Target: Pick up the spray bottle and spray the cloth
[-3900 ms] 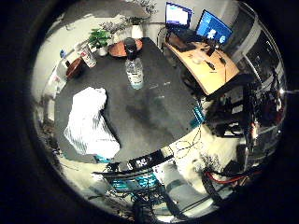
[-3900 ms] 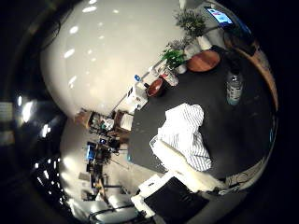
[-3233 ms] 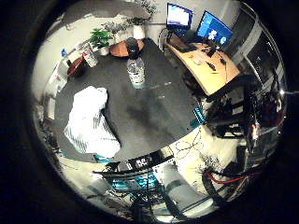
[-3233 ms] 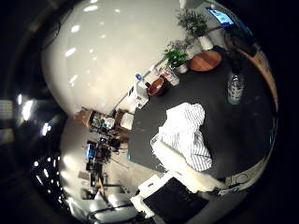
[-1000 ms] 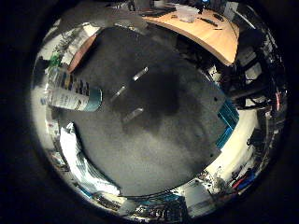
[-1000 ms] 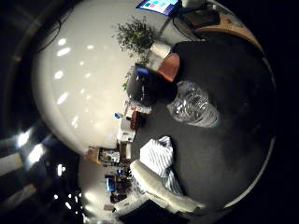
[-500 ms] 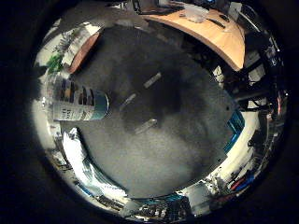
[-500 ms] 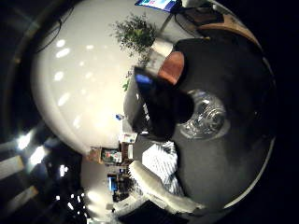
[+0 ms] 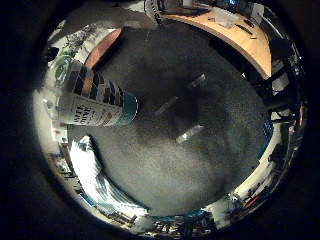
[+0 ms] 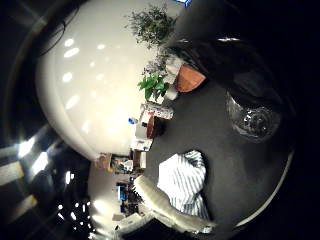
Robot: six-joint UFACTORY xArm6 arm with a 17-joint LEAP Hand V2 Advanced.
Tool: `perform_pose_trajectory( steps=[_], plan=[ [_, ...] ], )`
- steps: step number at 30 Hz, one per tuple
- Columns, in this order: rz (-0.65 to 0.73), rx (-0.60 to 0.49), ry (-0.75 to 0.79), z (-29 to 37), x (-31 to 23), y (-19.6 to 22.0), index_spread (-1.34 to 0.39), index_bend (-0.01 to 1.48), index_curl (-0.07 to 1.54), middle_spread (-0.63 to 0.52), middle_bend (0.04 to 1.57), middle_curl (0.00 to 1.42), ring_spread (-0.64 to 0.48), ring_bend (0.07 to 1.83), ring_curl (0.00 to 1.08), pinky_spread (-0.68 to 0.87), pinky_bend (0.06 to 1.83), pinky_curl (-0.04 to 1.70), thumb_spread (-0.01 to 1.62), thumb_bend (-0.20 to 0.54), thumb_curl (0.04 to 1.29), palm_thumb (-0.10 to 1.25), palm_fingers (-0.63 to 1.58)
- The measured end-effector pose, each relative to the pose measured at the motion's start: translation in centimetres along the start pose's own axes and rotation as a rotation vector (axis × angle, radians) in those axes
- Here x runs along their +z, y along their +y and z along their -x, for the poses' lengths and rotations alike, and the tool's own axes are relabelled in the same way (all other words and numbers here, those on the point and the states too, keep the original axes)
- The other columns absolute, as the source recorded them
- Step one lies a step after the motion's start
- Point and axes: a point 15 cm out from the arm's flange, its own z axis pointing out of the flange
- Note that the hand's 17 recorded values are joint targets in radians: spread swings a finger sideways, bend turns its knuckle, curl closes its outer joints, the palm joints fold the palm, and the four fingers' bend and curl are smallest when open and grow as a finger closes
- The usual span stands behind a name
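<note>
The spray bottle (image 9: pixel 95 100) stands upright on the dark table (image 9: pixel 200 165), large in the little finger side view and so close to my palm. It has a clear body with a patterned label and a teal band. The thumb side view shows its clear base (image 10: pixel 255 120) under a dark top. The white striped cloth (image 10: pixel 182 182) lies crumpled on the same table a short way from the bottle. Of my right hand (image 10: pixel 160 202) only a white finger shows, stretched out beside the cloth. It holds nothing.
Potted plants (image 10: pixel 152 85), an orange round object (image 10: pixel 189 77) and small containers (image 10: pixel 157 111) stand along the table's far edge. A wooden desk (image 9: pixel 240 35) stands beyond the table. Chairs and clutter ring the floor.
My palm has come down and in toward the bottle, which now fills far more of both views. Bottle and cloth have stayed where they were.
</note>
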Motion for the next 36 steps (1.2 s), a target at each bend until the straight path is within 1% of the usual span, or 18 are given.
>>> perform_pose_trajectory(
  steps=[3,6,8,10,11,13,15,16,17,19,21,26,31,33,36],
  plan=[
    [-0.002,0.007,0.009,-0.7,0.2,-0.3,-0.15,0.15,0.27,0.22,0.20,0.34,0.32,0.49,0.25,0.64,1.17,0.20,0.94,-0.031,0.33,0.33,0.04],
    [-0.018,0.020,0.019,-1.4,0.5,-0.8,-0.16,0.17,0.28,0.19,0.23,0.35,0.31,0.50,0.24,0.64,1.15,0.19,0.95,-0.023,0.33,0.36,0.10],
    [-0.020,0.023,0.019,-1.5,0.5,-0.9,-0.20,0.18,0.29,0.12,0.27,0.36,0.27,0.51,0.24,0.64,1.10,0.16,0.99,-0.002,0.35,0.46,0.17],
    [-0.030,0.036,0.014,-1.5,0.6,-1.1,-0.32,0.22,0.31,-0.02,0.34,0.38,0.16,0.51,0.23,0.64,1.02,0.12,1.04,0.011,0.37,0.59,0.33],
    [-0.041,0.049,0.009,-1.4,0.5,-1.3,-0.38,0.27,0.33,-0.11,0.40,0.39,0.06,0.51,0.22,0.64,0.95,0.10,1.08,0.036,0.38,0.67,0.43],
    [-0.064,0.062,-0.003,-1.1,0.5,-1.7,-0.49,0.38,0.38,-0.25,0.49,0.42,-0.10,0.50,0.21,0.63,0.85,0.05,1.12,0.058,0.40,0.79,0.58],
    [-0.075,0.059,-0.007,-1.0,0.5,-1.9,-0.54,0.45,0.41,-0.34,0.57,0.44,-0.23,0.53,0.21,0.62,0.77,0.00,1.13,0.069,0.42,0.86,0.69],
    [-0.080,0.064,-0.010,-0.9,0.4,-2.0,-0.57,0.49,0.43,-0.40,0.61,0.45,-0.32,0.56,0.21,0.61,0.71,-0.02,1.14,0.069,0.43,0.91,0.77],
    [-0.083,0.067,-0.013,-0.8,0.4,-2.1,-0.58,0.50,0.44,-0.42,0.64,0.46,-0.38,0.58,0.21,0.60,0.68,-0.02,1.14,0.062,0.43,0.93,0.81],
    [-0.086,0.072,-0.018,-0.7,0.4,-2.1,-0.60,0.49,0.45,-0.45,0.69,0.47,-0.46,0.62,0.22,0.58,0.64,-0.02,1.16,0.053,0.43,0.96,0.85],
    [-0.089,0.073,-0.022,-0.6,0.4,-2.1,-0.60,0.49,0.46,-0.47,0.72,0.48,-0.51,0.64,0.22,0.57,0.61,-0.02,1.18,0.040,0.42,0.99,0.88],
    [-0.089,0.072,-0.023,-0.5,0.3,-2.1,-0.61,0.47,0.47,-0.47,0.73,0.49,-0.57,0.67,0.22,0.52,0.56,-0.02,1.19,-0.001,0.40,1.03,0.94],
    [-0.088,0.071,-0.025,-0.4,0.3,-2.1,-0.61,0.45,0.49,-0.47,0.74,0.49,-0.60,0.67,0.21,0.48,0.51,-0.02,1.18,-0.012,0.38,1.05,0.97],
    [-0.089,0.070,-0.027,-0.3,0.2,-2.1,-0.61,0.44,0.50,-0.47,0.74,0.49,-0.60,0.66,0.21,0.48,0.51,-0.01,1.17,-0.013,0.38,1.05,0.97],
    [-0.087,0.060,-0.028,-0.3,0.1,-2.0,-0.61,0.37,0.50,-0.47,0.67,0.47,-0.57,0.65,0.20,0.47,0.59,-0.01,1.11,-0.024,0.41,1.01,0.90]
  ],
)
